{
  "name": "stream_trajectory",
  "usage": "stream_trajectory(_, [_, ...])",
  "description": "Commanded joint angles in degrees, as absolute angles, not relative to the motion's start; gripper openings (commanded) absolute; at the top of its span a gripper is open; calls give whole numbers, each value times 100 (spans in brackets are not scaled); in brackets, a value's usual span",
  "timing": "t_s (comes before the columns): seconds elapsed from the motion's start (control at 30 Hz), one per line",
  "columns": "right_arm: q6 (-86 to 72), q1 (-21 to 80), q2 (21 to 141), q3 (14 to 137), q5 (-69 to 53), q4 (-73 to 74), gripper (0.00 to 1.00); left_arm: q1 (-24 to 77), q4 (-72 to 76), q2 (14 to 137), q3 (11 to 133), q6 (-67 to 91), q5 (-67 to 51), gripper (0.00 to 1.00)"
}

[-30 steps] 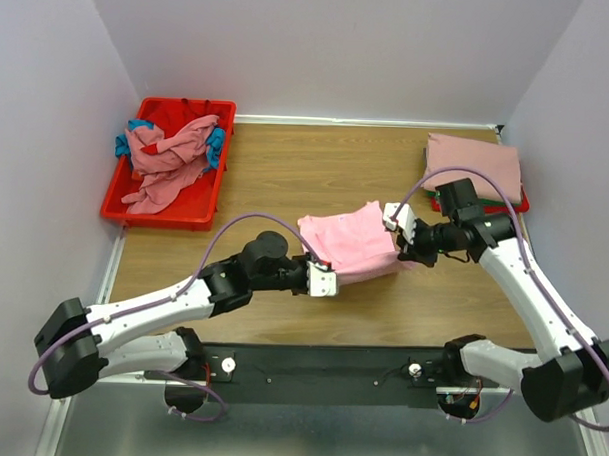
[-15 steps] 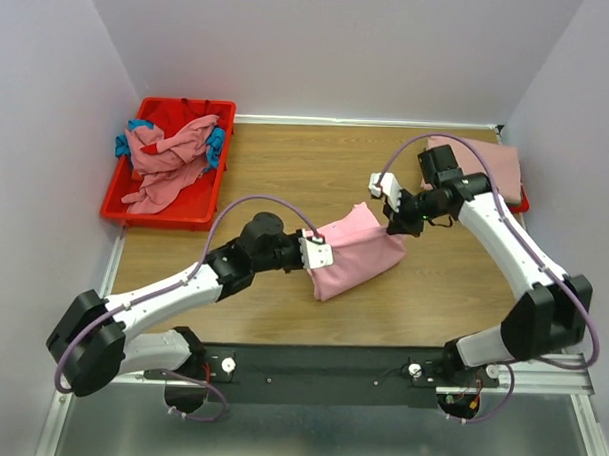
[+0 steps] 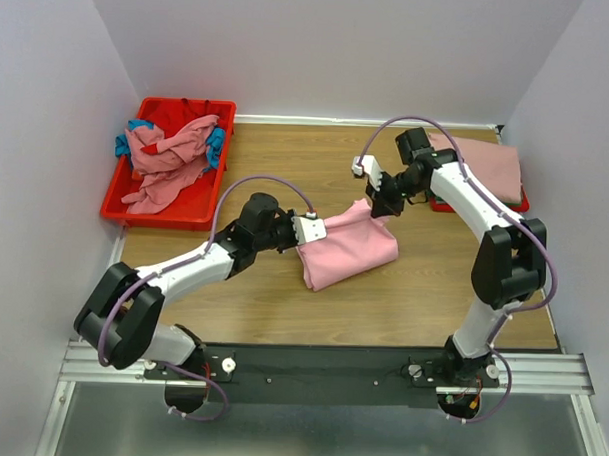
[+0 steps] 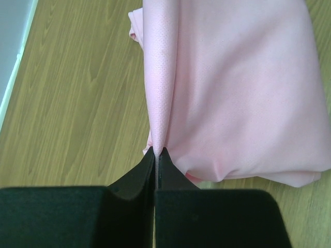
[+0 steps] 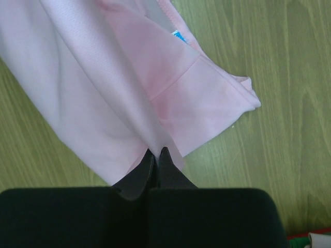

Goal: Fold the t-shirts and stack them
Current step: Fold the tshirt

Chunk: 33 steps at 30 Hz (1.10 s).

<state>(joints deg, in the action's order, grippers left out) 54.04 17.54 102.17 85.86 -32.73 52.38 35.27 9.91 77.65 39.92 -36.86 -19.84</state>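
Pink t-shirt [image 3: 349,250] stretches lengthwise from near-left to far-right.

Your right arm [image 3: 470,204] hides the near left corner of the stack [image 3: 487,164]; its lower shirts show only as slivers. In the bin [image 3: 120,212], the teal shirt [image 3: 216,143] lies mostly buried under the rose shirt [image 3: 172,158]. Both wrist views crop the pink shirt [image 4: 243,93].

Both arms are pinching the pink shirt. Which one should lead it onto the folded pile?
Right, probably. The right gripper holds the edge of the pink shirt nearest the folded pile; the left gripper grips the opposite edge, farther from it.
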Motion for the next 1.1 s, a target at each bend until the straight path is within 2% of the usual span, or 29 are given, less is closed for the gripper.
stream_trajectory(0.0, [5370,1731,10624,8938,-3331,5071,0,3419,1081,7901,4148,-3691,-2057,0])
stream_trajectory(0.63, [4703,1731,11575,9554,-3322,4553,1,3120,1310,8885,4535,-3446,-1530,0])
stream_trajectory(1.07, [4676,1731,11109,9404,-3841,4447,0,3041,1424,8965,4447,-3392,-1107,0])
